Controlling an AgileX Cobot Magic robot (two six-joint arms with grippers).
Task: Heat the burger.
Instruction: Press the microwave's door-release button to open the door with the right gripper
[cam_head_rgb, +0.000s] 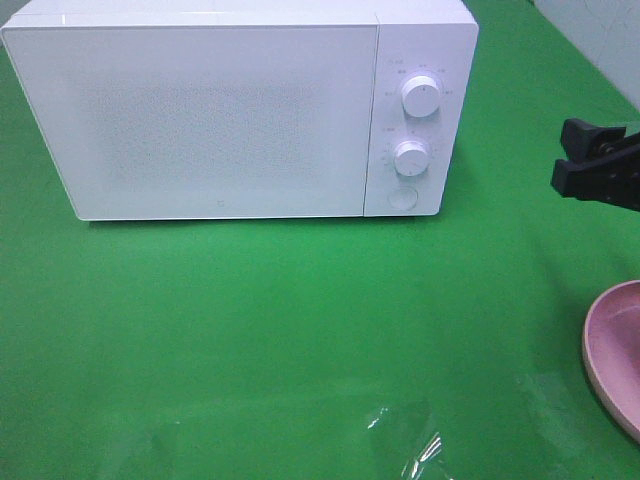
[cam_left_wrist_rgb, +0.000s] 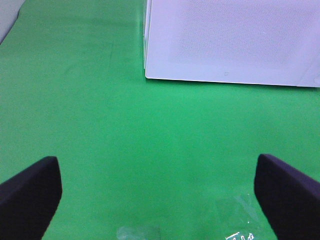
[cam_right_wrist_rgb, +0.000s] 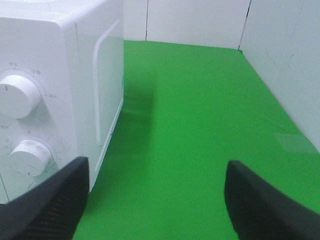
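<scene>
A crumpled scrap of clear plastic (cam_head_rgb: 410, 445) lies nearest, at the bottom edge of the exterior high frame, a little right of centre, on the green table cover (cam_head_rgb: 250, 330). The left wrist camera sees that scrap just ahead of the left gripper (cam_left_wrist_rgb: 160, 195), whose 2 dark fingers (cam_left_wrist_rgb: 30, 192) stand far apart with only green cover between them: spread wide, gripping nothing.

At the lower right edge of the high frame, part of a round pink plate (cam_head_rgb: 618, 360) shows, cut off by the border; the visible part is bare. The burger shows in none of the 3 views, so I cannot tell where it is.

Higher up the right edge, the black right gripper (cam_head_rgb: 565, 152) hangs above the cover, well apart from the plate. Its fingers (cam_right_wrist_rgb: 50, 205) are parted and hold nothing.

Farthest back, across the upper left and centre of the frame, stands a white microwave (cam_head_rgb: 220, 120), door closed. Its panel on the right carries 2 round knobs, an upper knob (cam_head_rgb: 422, 97) and a lower knob (cam_head_rgb: 411, 157), with a round button (cam_head_rgb: 403, 196) beneath.
</scene>
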